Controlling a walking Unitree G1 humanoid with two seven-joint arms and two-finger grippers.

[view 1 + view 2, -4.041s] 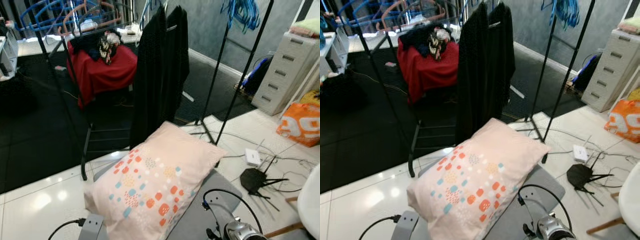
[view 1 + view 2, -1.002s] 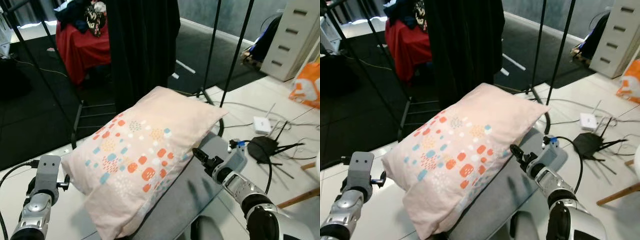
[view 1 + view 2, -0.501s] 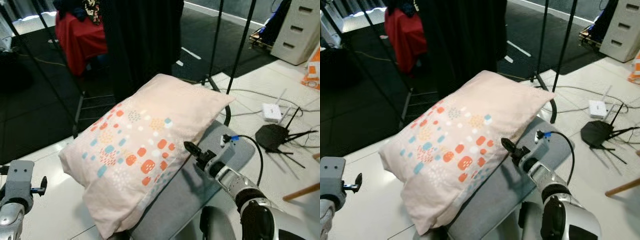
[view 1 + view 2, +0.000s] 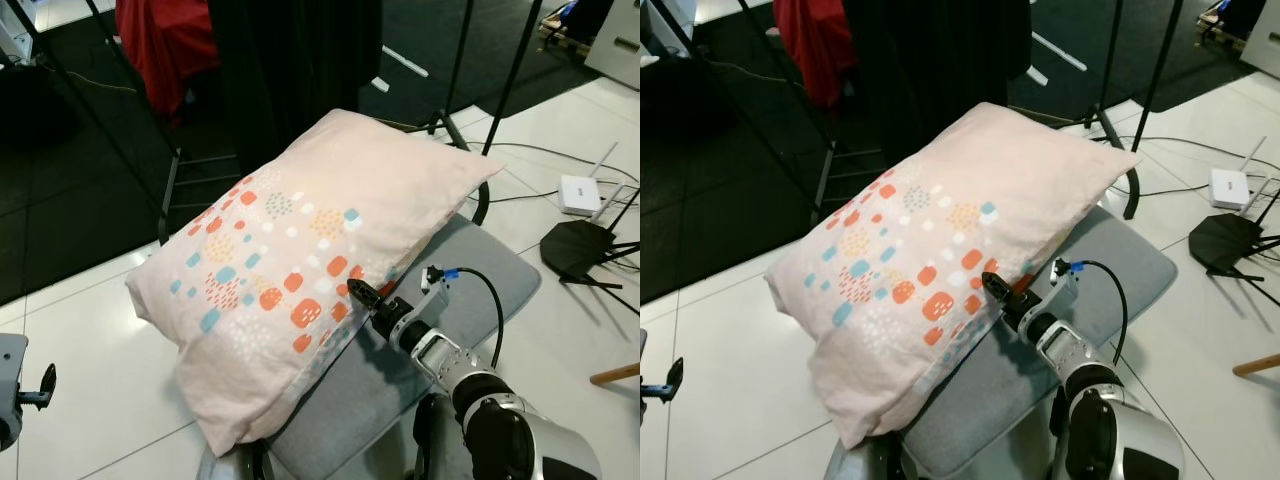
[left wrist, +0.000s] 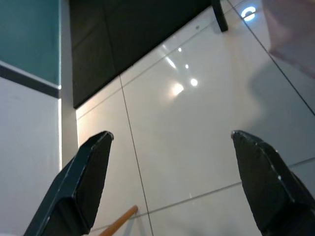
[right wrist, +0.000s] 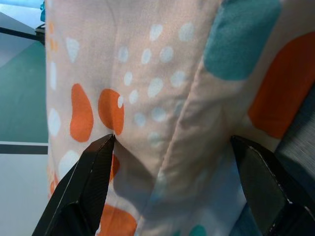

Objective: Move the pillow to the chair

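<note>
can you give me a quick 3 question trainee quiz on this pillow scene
1. True or false: the right gripper is open at the pillow edge.
2. What does the pillow rest on? A) grey chair seat B) white floor C) red cloth
3. Fill in: the left gripper faces the white ____.

Key: 1 true; 2 A; 3 floor

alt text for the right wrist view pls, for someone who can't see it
Close-up along the right gripper, its two black fingers spread wide with the side edge of the pink pillow between them. The fabric is printed with orange and teal blotches and small white dots, and a strip of the grey seat cushion shows beside it.
</note>
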